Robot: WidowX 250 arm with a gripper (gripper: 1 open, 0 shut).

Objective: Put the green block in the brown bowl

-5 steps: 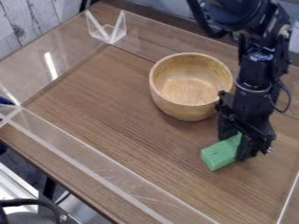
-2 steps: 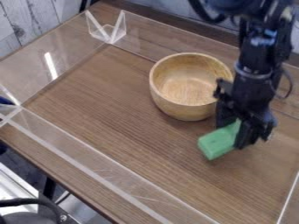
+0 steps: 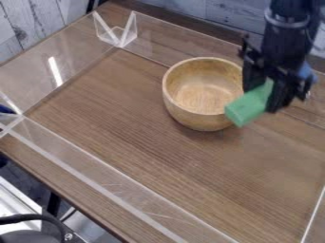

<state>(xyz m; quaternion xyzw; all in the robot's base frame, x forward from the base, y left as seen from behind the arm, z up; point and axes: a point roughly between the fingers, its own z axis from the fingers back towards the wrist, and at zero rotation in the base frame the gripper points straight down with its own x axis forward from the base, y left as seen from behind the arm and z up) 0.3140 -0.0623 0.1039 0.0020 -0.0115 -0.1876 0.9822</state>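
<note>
Above the tabletop, beside the right-hand rim of the brown bowl, the gripper grasps the green block, its upper end between the fingers. The block is tilted, its lower end toward the viewer, and overlaps the bowl's right edge in the view; whether it touches the rim cannot be determined. No brand, label or writing is legible. The bowl sits upright; its visible interior shows bare wood and no contents. A clear, angular item is noted near the table's far edge, well apart from the bowl.
</note>
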